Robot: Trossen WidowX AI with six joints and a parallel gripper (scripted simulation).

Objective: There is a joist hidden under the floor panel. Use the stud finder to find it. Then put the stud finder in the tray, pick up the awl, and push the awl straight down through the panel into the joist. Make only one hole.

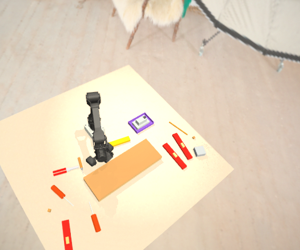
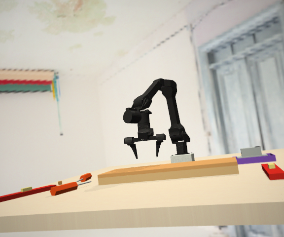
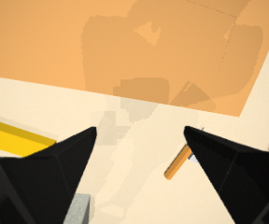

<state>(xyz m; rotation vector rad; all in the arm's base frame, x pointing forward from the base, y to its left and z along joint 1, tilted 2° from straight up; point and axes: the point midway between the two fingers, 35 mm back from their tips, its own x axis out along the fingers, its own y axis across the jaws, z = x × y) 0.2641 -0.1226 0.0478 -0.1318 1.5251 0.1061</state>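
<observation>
The orange floor panel (image 1: pixel 123 167) (image 2: pixel 167 168) (image 3: pixel 55 42) lies flat in the middle of the table. The grey stud finder (image 1: pixel 141 122) (image 2: pixel 250 151) sits in the purple tray (image 1: pixel 130 124) (image 2: pixel 254 159) behind the panel. The awl (image 1: pixel 80 162) (image 3: pixel 177 167), with a small orange handle and a thin tip, lies on the table just off the panel's left end. My gripper (image 1: pixel 100 158) (image 2: pixel 146 155) (image 3: pixel 141 130) is open and empty. It points down, hanging above the table beside the panel's back edge, with the awl under its right finger in the wrist view.
A yellow bar (image 1: pixel 120 140) (image 3: pixel 13 135) lies behind the panel by the robot base (image 1: pixel 88 130) (image 2: pixel 182 158). Two red levels (image 1: pixel 174 155) (image 1: pixel 182 146) and a grey block (image 1: pixel 199 151) lie to the right. Orange screwdrivers (image 1: pixel 58 191) (image 1: pixel 96 222) and a red-handled tool (image 1: pixel 60 171) lie to the left.
</observation>
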